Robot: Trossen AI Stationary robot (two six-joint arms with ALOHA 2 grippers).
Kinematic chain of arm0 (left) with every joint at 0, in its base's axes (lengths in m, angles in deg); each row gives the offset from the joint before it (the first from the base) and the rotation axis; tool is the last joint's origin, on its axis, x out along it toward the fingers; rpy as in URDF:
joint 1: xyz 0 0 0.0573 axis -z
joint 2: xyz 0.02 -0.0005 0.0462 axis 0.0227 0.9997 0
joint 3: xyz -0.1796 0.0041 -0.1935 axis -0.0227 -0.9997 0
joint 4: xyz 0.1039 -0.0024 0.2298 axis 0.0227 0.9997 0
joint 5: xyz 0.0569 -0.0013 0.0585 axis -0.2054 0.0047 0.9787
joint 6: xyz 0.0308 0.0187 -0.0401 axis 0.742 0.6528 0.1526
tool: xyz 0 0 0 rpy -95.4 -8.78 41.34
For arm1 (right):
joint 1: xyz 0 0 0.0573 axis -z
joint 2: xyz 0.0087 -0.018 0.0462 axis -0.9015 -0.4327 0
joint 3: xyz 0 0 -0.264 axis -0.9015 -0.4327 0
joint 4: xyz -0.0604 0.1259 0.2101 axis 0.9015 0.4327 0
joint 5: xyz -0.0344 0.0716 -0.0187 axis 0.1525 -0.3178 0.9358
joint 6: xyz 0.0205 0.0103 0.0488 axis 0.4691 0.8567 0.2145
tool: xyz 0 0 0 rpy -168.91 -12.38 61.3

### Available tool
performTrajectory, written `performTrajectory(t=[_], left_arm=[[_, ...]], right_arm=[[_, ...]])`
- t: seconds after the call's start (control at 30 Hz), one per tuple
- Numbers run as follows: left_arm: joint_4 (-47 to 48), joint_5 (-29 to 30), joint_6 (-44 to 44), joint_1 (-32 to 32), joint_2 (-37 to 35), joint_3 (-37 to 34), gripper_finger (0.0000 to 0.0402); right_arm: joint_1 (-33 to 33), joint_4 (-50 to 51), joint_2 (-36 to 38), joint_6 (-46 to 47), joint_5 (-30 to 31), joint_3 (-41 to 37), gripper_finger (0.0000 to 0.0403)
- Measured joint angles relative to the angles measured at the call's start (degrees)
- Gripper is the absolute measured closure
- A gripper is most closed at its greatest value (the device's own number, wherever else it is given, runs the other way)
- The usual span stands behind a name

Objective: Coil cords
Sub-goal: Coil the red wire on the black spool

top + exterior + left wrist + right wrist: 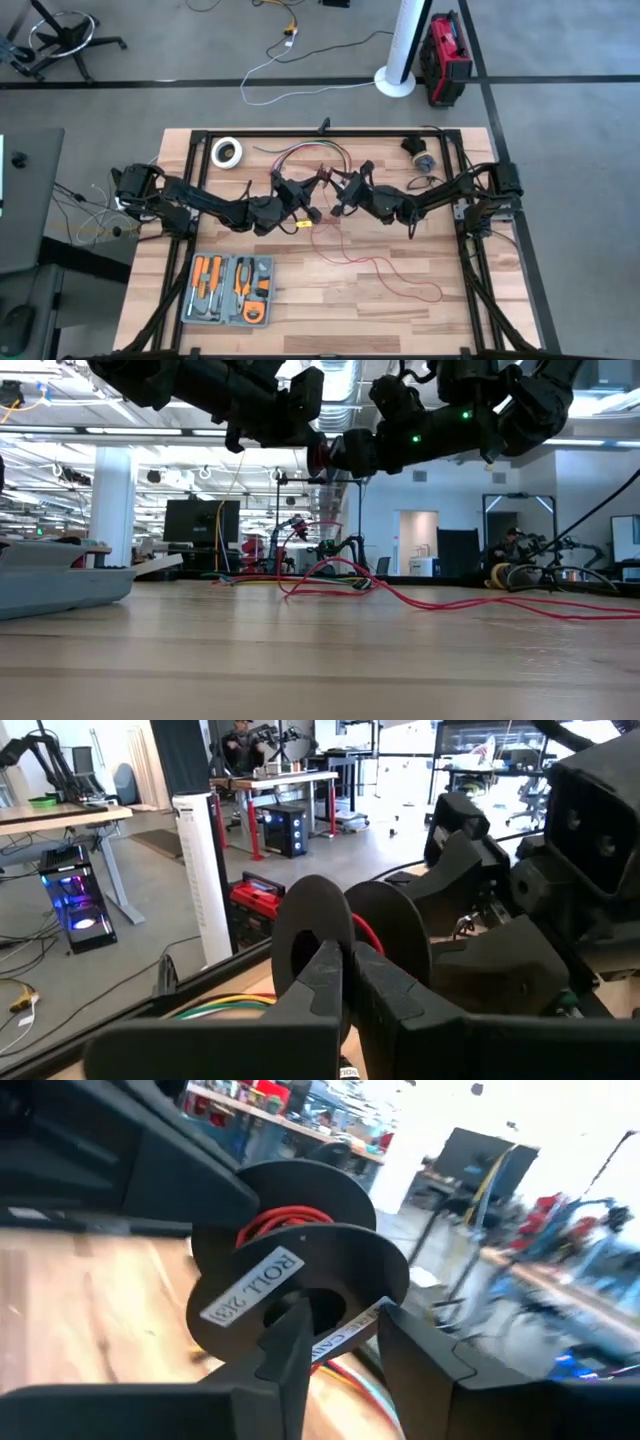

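I'm working both arms at table centre, held up off the wood. The L gripper [300, 205] and R gripper [345, 200] are meeting on one black spool [295, 1270], which is hanging between them above the surface, as the low view shows. In the L wrist view the fingers [325, 985] are pinching one flange edge; in the R wrist view the fingers [290, 1335] are straddling the labelled flange, so only the L gripper is clamping on the spool. I judge I'm holding it w/ the L gripper only so one arm can be steadying it while the other turns it, w/ the axis roughly level so wire feeds onto the core. The red wire [385, 270] is partly wound: a few turns are sitting on the core, and the rest is trailing down and lying in loose loops on the table [330, 310] toward the front right, w/ more loops behind the grippers. Slack is being left on the wood, prob. so it can be drawing in w/o tension. Count: 2 arms, 1 spool, 1 red wire that I can trace, 1 tool tray [228, 290] front left w/ several orange-handled tools (approx. 4, not certain), 1 tape roll [227, 152] at back left. Coiling is looking early, since most wire is still off the spool.
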State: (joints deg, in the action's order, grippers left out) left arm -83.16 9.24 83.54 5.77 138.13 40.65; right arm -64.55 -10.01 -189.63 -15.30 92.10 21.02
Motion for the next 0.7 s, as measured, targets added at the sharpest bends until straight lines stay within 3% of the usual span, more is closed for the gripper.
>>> performTrajectory(t=[0.2,0.37,0.7], left_arm=[[0.1,-0.3,0.1,0.1,0.0,0.0,0.0401],[0.0,-0.9,-1.7,-0.1,0.0,0.0,0.0401],[4.2,-8.9,-9.3,-2.7,0.0,0.1,0.0401]], right_arm=[[-4.3,-1.4,0.0,-15.7,9.7,0.1,0.0241],[-7.2,-3.4,0.0,-28.8,10.6,0.1,0.0220],[-7.3,-8.4,-0.1,-45.7,11.1,0.0,0.0216]])
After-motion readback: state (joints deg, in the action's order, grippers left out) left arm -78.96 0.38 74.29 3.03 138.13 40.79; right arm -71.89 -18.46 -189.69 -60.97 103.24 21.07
